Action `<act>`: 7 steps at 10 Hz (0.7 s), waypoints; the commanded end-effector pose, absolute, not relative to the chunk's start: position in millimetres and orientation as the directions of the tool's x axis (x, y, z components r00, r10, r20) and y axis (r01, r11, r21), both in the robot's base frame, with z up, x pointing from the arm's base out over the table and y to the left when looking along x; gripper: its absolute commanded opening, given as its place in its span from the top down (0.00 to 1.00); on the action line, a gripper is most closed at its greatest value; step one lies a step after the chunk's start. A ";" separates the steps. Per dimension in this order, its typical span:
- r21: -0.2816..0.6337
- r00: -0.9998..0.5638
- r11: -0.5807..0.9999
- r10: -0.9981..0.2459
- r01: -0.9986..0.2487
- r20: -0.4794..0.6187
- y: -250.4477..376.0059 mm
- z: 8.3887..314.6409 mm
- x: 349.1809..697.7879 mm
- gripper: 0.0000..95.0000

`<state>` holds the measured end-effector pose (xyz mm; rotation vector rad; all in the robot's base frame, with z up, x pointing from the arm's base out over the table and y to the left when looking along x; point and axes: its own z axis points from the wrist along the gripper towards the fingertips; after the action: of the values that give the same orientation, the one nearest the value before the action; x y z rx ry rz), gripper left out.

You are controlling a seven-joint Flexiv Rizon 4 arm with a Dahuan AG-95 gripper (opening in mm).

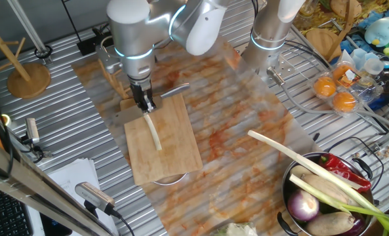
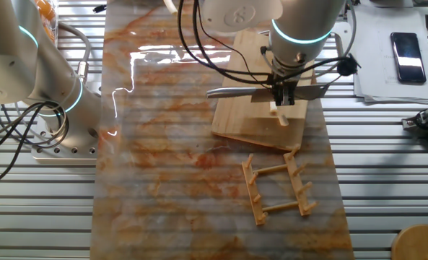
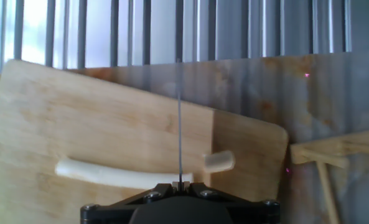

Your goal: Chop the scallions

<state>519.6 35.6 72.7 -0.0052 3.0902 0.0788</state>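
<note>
Mid-chop: gripper (image 1: 145, 105) clamps knife (image 2: 232, 92) over scallion (image 3: 112, 175); one chunk (image 3: 218, 162) off at 3 o'clock. Next: shift toward 9 o'clock, cut again.

Glossy white-grey arm (image 1: 132, 26), cyan glowing joint rings, black cables, dark gripper (image 1: 143, 99)

Bright, even light across the table (image 1: 50, 164) in one fixed view, with only a soft shadow under the cutting board (image 1: 161, 147). In the other fixed view a white streak of glare runs over the glossy mat (image 2: 156, 54) at the top left, light coming from that far side. The hand view is washed out along its upper left edge, the knife blade (image 3: 179, 124) is a thin hazy line, and the dark gripper (image 3: 179, 208) base at the bottom is soft.
</note>
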 end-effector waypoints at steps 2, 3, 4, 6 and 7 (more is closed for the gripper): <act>0.054 -0.998 0.998 0.018 0.014 -0.066 39.1 72.3 520.3 1.00; 0.043 -0.998 0.999 0.032 0.030 -0.061 41.5 73.1 521.2 1.00; 0.039 -0.997 0.999 0.039 0.036 -0.064 42.2 72.6 521.3 1.00; 0.038 -0.996 0.998 0.046 0.043 -0.074 42.6 72.0 521.5 1.00; 0.039 -0.996 0.998 0.045 0.043 -0.076 42.8 71.8 521.6 1.00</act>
<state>520.5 43.3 71.7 0.0674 3.0630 0.0541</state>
